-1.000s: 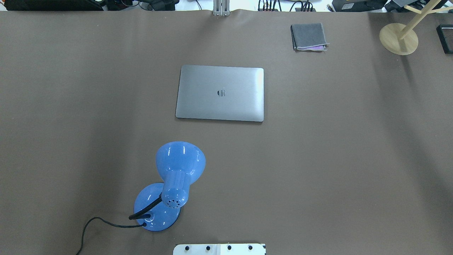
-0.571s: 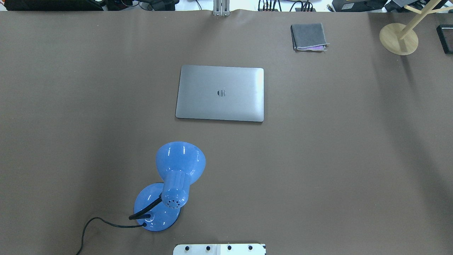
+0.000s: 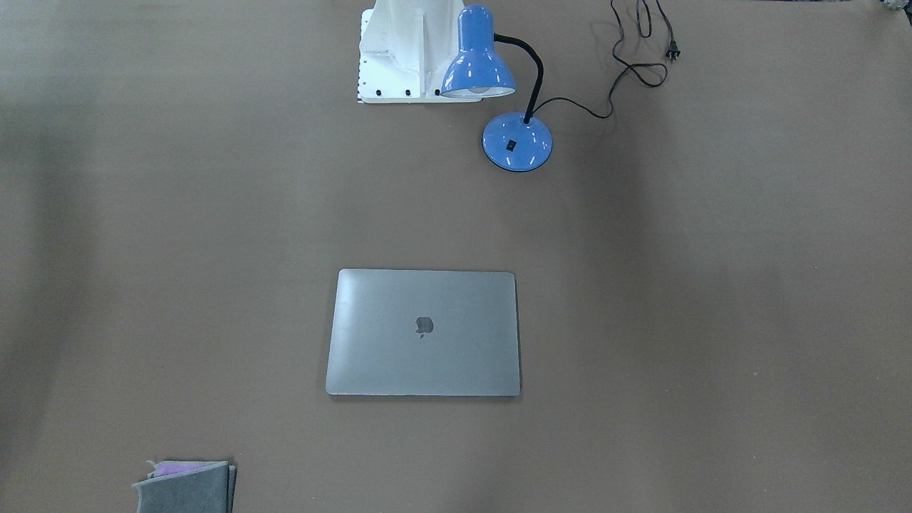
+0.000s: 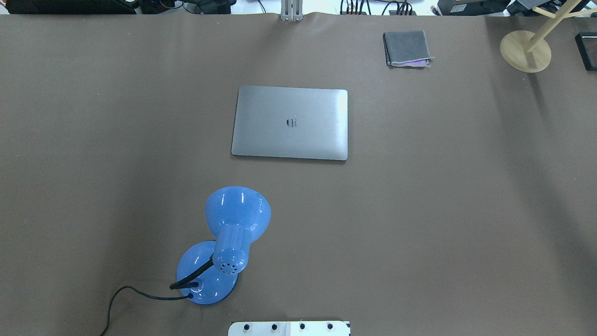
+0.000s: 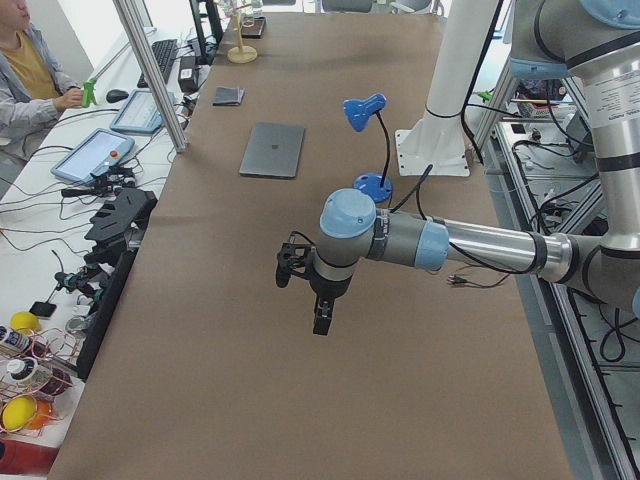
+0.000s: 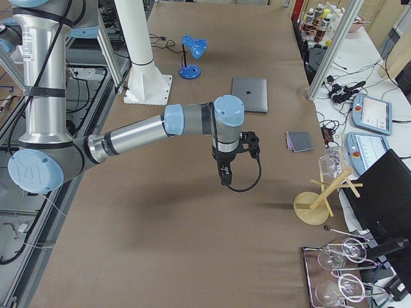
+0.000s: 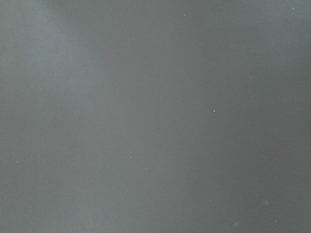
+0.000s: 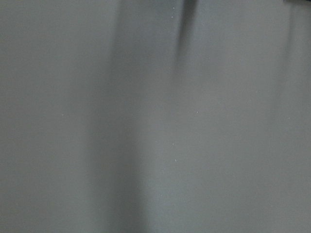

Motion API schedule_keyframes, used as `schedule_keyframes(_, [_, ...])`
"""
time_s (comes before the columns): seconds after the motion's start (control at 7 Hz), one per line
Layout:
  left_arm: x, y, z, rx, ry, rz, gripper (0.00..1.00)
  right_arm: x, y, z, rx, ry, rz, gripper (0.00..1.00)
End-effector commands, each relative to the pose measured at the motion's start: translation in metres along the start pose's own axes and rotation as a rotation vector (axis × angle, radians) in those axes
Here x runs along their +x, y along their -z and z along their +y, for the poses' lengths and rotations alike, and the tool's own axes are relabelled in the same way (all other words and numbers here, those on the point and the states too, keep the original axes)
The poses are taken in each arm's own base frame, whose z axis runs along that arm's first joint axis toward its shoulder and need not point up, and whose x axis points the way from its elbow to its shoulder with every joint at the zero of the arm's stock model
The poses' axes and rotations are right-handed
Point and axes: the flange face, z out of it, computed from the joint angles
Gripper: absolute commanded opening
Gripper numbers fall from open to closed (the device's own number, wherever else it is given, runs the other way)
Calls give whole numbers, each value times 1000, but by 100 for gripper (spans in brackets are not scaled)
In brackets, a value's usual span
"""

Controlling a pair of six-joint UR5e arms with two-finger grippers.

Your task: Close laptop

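The space-grey laptop point(image 4: 290, 122) lies flat on the brown table with its lid down and the dark apple logo facing up; it also shows in the front view point(image 3: 424, 332) and both side views point(image 5: 273, 150) point(image 6: 250, 94). My left gripper point(image 5: 322, 320) hangs over bare table far from the laptop and shows only in the exterior left view. My right gripper point(image 6: 225, 178) hangs over bare table and shows only in the exterior right view. I cannot tell whether either is open or shut. Both wrist views show only bare table.
A blue desk lamp point(image 4: 228, 242) with a black cord stands between the laptop and the robot base point(image 4: 289, 328). A folded grey cloth point(image 4: 406, 48) lies at the far right. A wooden stand point(image 4: 525, 50) is at the far right corner.
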Motion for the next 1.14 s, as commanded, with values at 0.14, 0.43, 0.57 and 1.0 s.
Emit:
schedule_keyframes(0.14, [2, 14, 2, 29, 25, 67, 98, 1, -3, 3, -5, -4, -6, 100])
schedule_keyframes(0.43, [-1, 14, 0, 34, 36, 75, 98, -1, -3, 3, -1, -3, -26, 100])
schedule_keyframes(0.57, [-1, 17, 0, 40, 36, 75, 98, -1, -3, 4, -2, -4, -26, 100])
schedule_keyframes(1.0, [-10, 10, 0, 32, 57, 77, 98, 1, -5, 3, -6, -7, -23, 100])
